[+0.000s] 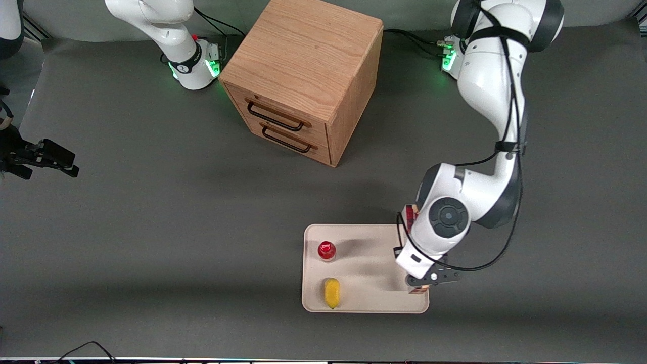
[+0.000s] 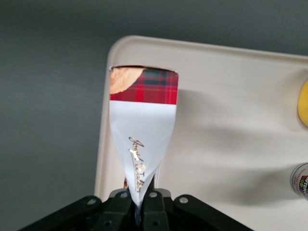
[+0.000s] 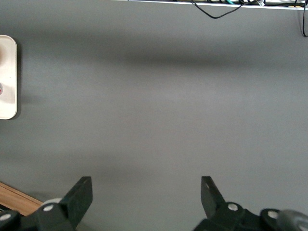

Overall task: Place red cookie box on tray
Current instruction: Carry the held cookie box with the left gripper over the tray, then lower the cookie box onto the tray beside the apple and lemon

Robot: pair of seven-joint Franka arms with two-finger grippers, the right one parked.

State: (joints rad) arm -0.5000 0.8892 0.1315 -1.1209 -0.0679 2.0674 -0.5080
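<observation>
Box [image 2: 143, 125] pinched edge-on in the gripper [image 2: 142, 202], hanging over the tray [image 1: 364, 298] edge, lower right of front frame. Lower until it touches, inside the rim, clear of bottle [image 1: 326, 251] and lemon [image 1: 331, 292], then release.

The gripper [image 2: 140, 211] held the red cookie box [image 2: 143, 139] edge-on over the tray [image 1: 364, 298], at the tray's 3 o'clock rim. On the tray, a bottle [image 1: 326, 251] stood at 10 o'clock, a lemon [image 1: 331, 292] at 8. The drawer cabinet [image 1: 303, 76] stood at 11 o'clock from the tray.
</observation>
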